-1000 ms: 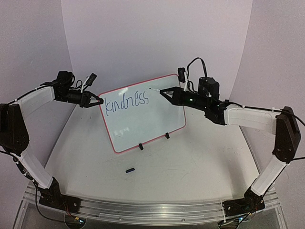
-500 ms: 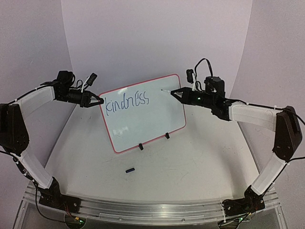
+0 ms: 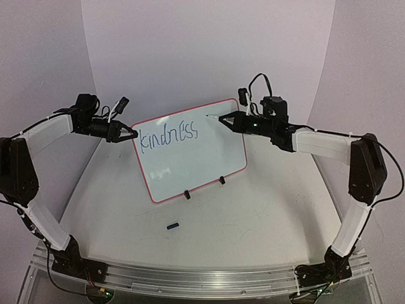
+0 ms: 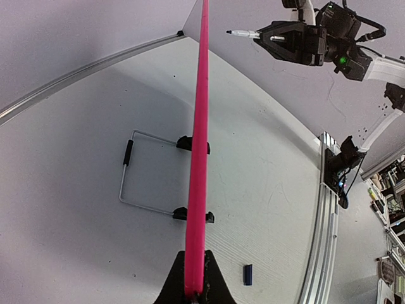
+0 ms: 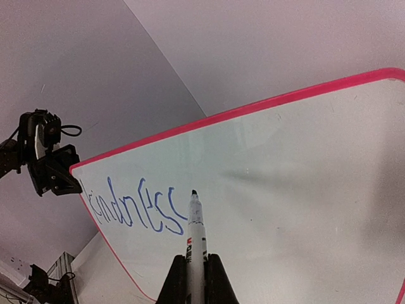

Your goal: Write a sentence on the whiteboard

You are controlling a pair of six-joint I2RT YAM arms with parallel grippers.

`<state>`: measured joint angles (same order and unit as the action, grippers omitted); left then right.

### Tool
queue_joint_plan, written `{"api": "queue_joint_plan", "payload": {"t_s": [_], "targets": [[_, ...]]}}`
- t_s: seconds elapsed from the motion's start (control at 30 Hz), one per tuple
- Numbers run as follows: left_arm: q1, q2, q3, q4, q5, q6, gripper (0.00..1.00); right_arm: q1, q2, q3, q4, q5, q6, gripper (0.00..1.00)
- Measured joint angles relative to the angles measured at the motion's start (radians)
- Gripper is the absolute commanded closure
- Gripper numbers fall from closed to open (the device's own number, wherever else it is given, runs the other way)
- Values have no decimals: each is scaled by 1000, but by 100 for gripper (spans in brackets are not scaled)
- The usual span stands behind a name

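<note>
Before the whiteboard (image 3: 196, 158) lies a small dark cap (image 3: 172, 225).

The whiteboard (image 3: 196, 166) stands mid-surface (image 3: 266, 215), its left edge between the left arm's fingers (image 3: 126, 132). The writing (image 3: 168, 135) sits upper left on it; right of that, the marker (image 3: 215, 116) in the right arm's fingers (image 3: 231, 120). A small piece (image 3: 172, 225) lies in front.
</note>
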<state>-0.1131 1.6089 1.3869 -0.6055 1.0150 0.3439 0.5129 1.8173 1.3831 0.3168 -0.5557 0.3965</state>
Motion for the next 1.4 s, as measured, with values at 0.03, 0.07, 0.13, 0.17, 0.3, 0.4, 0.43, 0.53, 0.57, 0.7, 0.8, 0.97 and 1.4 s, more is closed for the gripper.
{"api": "queue_joint_plan", "payload": {"t_s": [0.03,0.07,0.13,0.17,0.3,0.4,0.43,0.53,0.57,0.7,0.8,0.97,1.4], "targets": [[0,0,0,0,0,0,100,0,7,10,0,-2,0,100],[0,0,0,0,-1,0,100,0,16,23,0,-6,0,100],[0,0,0,0,-1,0,100,0,35,45,1,-12,0,100],[0,0,0,-1,-1,0,100,0,44,55,0,-14,0,100],[0,0,0,-4,-2,0,100,0,75,87,-3,-24,1,100],[0,0,0,-5,-4,1,100,0,96,107,-4,-29,2,100],[0,0,0,-5,-4,1,100,0,103,112,-5,-30,4,100],[0,0,0,-5,-5,1,100,0,114,117,-5,-30,6,100],[0,0,0,-5,-5,0,100,0,116,117,-5,-29,8,100],[0,0,0,-5,-5,0,100,0,117,117,-6,-29,9,100],[0,0,0,-5,-5,0,100,0,117,112,-2,-28,10,100],[0,0,0,-5,-5,-2,100,0,116,55,12,-29,13,100],[0,0,1,-6,-5,-4,100,3,97,-45,34,-37,37,100]]}}
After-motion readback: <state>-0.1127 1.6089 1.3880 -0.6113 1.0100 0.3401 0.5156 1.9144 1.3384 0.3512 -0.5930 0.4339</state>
